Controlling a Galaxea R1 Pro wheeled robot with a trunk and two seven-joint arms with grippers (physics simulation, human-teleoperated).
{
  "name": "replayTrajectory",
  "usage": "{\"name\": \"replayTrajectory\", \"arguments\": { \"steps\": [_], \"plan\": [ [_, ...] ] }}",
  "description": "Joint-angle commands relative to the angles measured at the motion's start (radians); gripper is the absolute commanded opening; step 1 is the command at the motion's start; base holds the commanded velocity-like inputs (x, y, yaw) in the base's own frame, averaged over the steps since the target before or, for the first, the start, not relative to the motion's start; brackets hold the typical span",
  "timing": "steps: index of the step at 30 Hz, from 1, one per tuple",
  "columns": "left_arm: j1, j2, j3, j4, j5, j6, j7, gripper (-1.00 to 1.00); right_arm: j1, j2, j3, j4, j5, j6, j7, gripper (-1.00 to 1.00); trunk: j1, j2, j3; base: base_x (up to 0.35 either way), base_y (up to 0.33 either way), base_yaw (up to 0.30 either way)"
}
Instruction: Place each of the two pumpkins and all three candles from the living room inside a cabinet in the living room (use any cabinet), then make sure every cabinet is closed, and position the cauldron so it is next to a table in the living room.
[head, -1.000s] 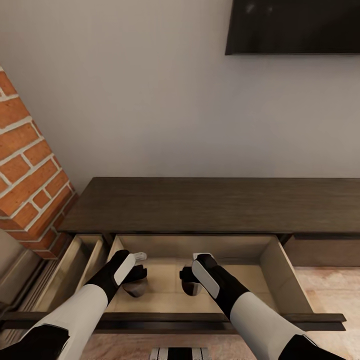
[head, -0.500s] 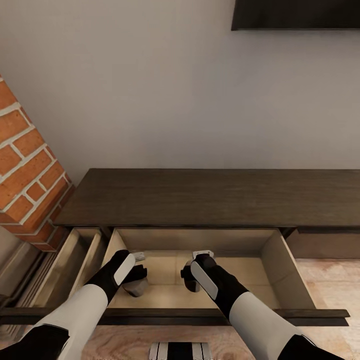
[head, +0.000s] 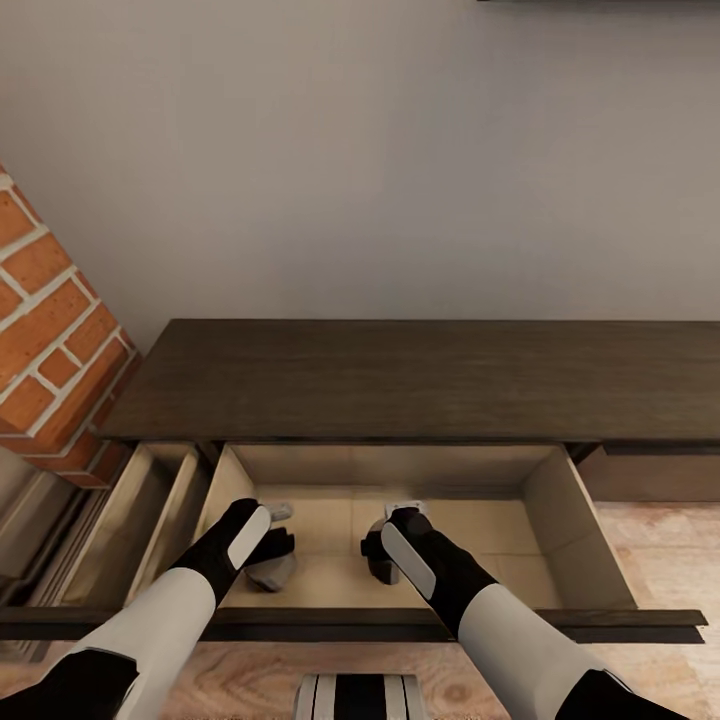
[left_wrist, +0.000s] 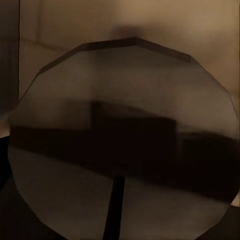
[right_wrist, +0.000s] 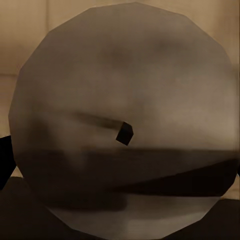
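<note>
Pincers of both arms reach down into the open middle drawer of the cabinet (head: 400, 380). The left pincer (head: 272, 545) grips a candle (head: 268, 572) (a squat grey-tan cylinder), which shows just beneath and nearer the robot than its dark fingers; in the left wrist view that candle's flat top (left_wrist: 125, 145) sits right against the camera, with a thin dark wick line running across it. The right pincer (head: 385, 548) is likewise pinching a second candle (head: 384, 568), whose body peeks out between the black fingers; in the right wrist view its round top (right_wrist: 125, 120) carries a small dark wick stub near the middle. Whether either candle touches the drawer floor cannot be told.

Around both pincers lies the pale beige floor of the drawer (head: 480, 540), its side walls rising to either side and its dark front edge nearest the robot. Beyond the left pincer's outer side, a second drawer (head: 150, 510) also stands pulled out. Past the pincers, the dark-brown cabinet top runs wide under a plain grey wall (head: 380, 160). A red brick column (head: 50, 340) stands off to the left arm's side, and wood flooring (head: 660, 540) shows on the right arm's side.
</note>
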Motion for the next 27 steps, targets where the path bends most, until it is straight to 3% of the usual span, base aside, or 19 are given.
{"name": "replayTrajectory", "arguments": {
  "steps": [1, 27],
  "plan": [
    [0.001, 0.001, 0.0, 0.002, -0.002, -0.001, -0.002, -1.0, 0.0, 0.0, 0.0, 0.0, 0.001, 0.0, 0.0, -1.0, 0.001, 0.0, -0.004, 0.0, 0.0, 0.0],
    [0.001, 0.011, 0.002, -0.006, -0.001, 0.0, -0.007, -1.0, 0.005, 0.004, 0.0, 0.009, -0.004, -0.06, 0.005, -1.0, 0.001, 0.0, -0.008, 0.0, 0.0, 0.0]
  ]
}}
